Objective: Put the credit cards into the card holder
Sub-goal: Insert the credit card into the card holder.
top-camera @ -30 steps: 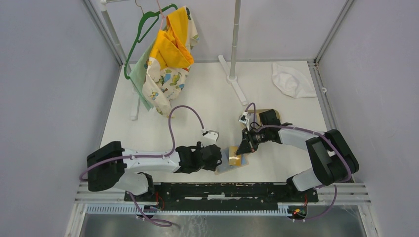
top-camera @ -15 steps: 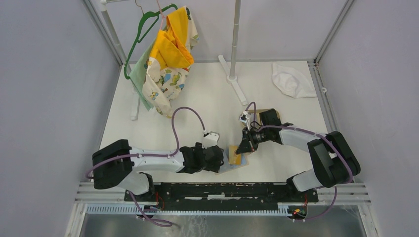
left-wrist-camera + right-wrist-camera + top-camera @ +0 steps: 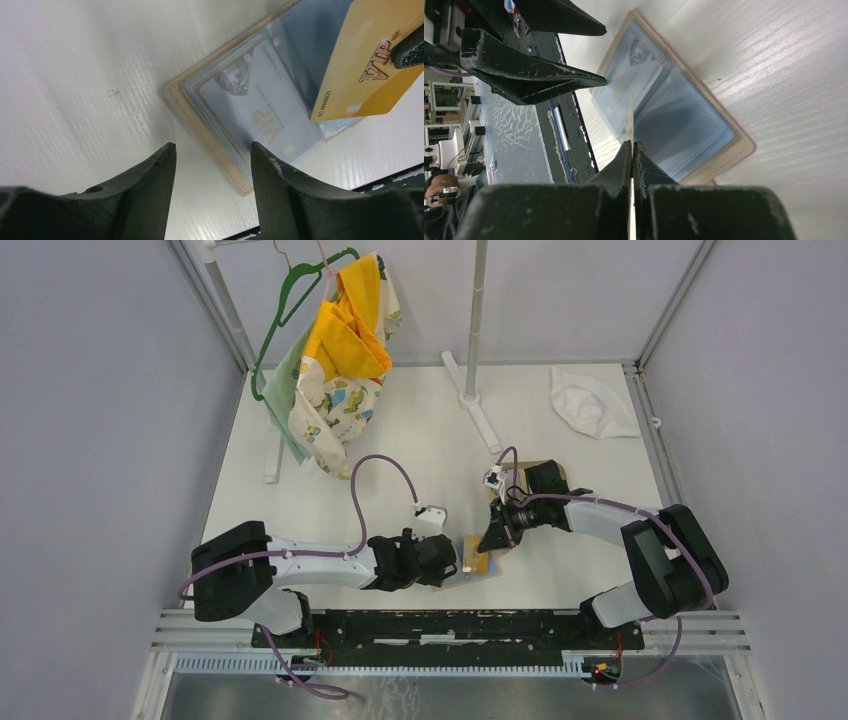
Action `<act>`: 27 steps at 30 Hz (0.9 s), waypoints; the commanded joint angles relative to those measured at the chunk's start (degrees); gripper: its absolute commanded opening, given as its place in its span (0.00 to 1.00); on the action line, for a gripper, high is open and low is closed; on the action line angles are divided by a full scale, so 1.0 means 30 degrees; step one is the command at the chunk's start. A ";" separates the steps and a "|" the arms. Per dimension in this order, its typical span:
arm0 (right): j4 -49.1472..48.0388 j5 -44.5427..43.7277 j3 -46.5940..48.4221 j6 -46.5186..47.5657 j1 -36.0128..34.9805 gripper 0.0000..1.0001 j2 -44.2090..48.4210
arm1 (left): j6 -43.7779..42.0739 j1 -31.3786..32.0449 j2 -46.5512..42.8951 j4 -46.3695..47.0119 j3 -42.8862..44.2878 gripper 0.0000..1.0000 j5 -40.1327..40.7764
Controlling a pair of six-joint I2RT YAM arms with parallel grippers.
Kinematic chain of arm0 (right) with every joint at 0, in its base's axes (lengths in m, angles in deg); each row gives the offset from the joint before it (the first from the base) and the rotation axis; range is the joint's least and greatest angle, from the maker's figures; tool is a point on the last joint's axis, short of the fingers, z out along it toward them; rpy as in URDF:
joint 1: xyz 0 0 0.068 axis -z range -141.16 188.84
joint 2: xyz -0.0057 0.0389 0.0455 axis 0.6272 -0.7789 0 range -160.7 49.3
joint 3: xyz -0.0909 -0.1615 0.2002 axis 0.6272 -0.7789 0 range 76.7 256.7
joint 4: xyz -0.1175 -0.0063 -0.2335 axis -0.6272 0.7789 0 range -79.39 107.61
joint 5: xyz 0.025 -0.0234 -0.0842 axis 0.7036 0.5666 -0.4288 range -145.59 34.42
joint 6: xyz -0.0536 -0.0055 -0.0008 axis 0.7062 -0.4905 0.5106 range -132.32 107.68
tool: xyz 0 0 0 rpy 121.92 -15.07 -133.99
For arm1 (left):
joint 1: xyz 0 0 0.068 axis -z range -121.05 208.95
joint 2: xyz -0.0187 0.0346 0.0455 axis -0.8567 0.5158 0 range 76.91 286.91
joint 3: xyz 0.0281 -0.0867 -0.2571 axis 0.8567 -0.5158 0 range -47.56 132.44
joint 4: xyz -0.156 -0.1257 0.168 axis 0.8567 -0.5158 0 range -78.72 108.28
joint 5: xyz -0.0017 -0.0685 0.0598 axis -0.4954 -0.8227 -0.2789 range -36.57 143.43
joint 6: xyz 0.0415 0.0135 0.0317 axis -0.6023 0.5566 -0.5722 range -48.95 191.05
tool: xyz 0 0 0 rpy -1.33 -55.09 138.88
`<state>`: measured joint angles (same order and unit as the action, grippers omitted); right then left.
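Grey-walled booth (image 3: 100,440), white table (image 3: 420,410), card holder (image 3: 694,125)

The card holder (image 3: 684,120) is edged in tan-beige and lined in pale, see-through blue. The silver-grey card (image 3: 260,112) is lettered "VIP" in gold. The gold card (image 3: 365,55) is printed with brown-gold lettering and black digits. The table (image 3: 75,75) is coloured white.

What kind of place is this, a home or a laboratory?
Probably a laboratory robot cell: grey panels wall in a white table, two arms are bolted to a rail at its edge, and hanging clothes look like practice props.
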<state>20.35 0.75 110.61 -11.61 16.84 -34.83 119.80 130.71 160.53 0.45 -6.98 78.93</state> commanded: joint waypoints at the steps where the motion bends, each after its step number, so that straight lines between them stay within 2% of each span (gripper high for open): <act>1: -0.0417 -0.0088 0.0437 -0.0095 -0.0024 0.00 -0.0486 | 0.0253 0.0017 0.0359 -0.0834 0.0335 0.62 0.0976; 16: -0.0745 -0.1517 0.0331 -0.0776 -0.0216 0.00 -0.1595 | -0.0201 0.0015 0.0532 -0.0095 0.0254 0.60 0.0290; 27: 0.0396 -0.2426 0.1208 -0.0879 -0.0741 0.00 -0.2400 | -0.0677 -0.0014 0.0909 0.0451 0.0283 0.59 0.0559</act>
<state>20.28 -3.38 111.82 -14.47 15.40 -40.63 119.71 130.69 161.58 2.35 -6.65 78.82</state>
